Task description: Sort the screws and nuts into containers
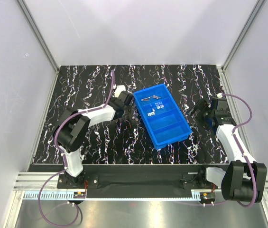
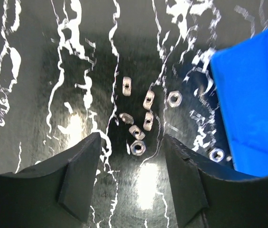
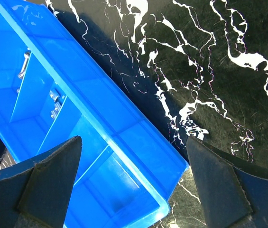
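My left end effector (image 2: 131,159) hung low over the table (image 2: 29,71), jaws apart and gripping nothing, so that they straddled the nearest of about 8 loose nuts (image 2: 148,99) strewn at 12 o'clock from me. The tray (image 2: 252,104) stood close by at 2 o'clock, which I judged would keep each carry short. A few screws (image 1: 150,99) lay in its far compartment, with sorted nuts in the next. My right end effector (image 3: 134,142) hovered open and empty at the tray's 3 o'clock side, apart from the left's work.
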You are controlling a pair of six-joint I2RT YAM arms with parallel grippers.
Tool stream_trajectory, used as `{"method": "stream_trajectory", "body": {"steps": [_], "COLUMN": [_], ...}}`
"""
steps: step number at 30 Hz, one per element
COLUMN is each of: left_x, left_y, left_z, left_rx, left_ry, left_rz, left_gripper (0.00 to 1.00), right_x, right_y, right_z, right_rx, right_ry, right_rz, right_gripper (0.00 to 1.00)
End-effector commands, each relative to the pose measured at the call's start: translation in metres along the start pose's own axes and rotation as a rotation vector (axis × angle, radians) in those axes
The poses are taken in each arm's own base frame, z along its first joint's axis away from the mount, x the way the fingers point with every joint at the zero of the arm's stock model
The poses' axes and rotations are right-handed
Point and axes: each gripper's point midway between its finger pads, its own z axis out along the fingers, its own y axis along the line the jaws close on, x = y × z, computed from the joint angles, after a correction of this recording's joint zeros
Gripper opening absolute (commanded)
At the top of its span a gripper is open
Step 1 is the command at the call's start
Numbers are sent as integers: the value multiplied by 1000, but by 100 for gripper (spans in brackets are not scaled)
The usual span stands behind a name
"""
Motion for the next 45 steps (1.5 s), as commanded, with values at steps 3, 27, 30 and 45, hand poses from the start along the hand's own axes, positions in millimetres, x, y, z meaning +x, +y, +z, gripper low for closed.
{"method": "stream_trajectory", "body": {"steps": [3, 27, 30, 45], "left_x": [11, 40, 36, -25], "left_y": [-9, 1, 2, -51], "left_z": [8, 19, 16, -83], "left_rx": [19, -44, -39, 254], "left_ry": [8, 40, 24, -164], "left_rz": [-9, 22, 19, -4], "left_gripper": [58, 21, 17, 15], "right_x": [-14, -15, -14, -15], "right_y": [12, 11, 10, 14], "right_z": [-3, -4, -3, -3], "right_rx": [-29, -25, -23, -38], "right_ry": [-37, -44, -39, -40], "right_rz": [-22, -20, -17, -8], "right_gripper": [100, 100, 99, 100]}}
